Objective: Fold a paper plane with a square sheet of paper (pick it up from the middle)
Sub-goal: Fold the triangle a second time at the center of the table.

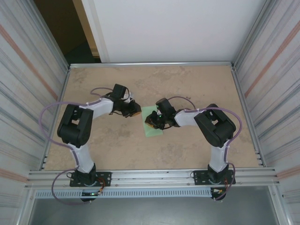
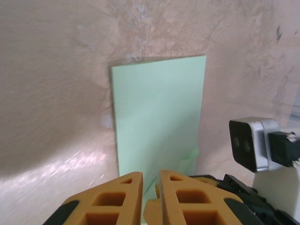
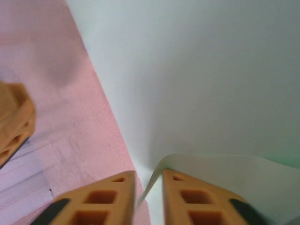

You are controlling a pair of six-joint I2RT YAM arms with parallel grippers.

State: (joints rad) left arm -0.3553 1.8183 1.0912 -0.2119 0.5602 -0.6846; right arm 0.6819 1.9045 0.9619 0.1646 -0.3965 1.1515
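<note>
The square sheet of paper [image 1: 155, 131] lies on the table folded into a pale green rectangle [image 2: 157, 117]. My left gripper [image 1: 136, 112] sits at the paper's upper left corner. Its jaws [image 2: 151, 174] stand a narrow gap apart, with green paper showing through the gap. My right gripper [image 1: 151, 123] is low over the paper's left edge. In the right wrist view its jaws [image 3: 149, 173] stand slightly apart around a lifted, curling flap of the paper [image 3: 197, 70]. The flap leans on the right finger and is not pinched.
The beige table [image 1: 117, 145] is fenced by metal rails and corrugated walls on both sides. In the left wrist view the right arm's wrist camera [image 2: 248, 143] is close on the right. An orange finger of the left gripper [image 3: 14, 117] shows at the right wrist view's left edge.
</note>
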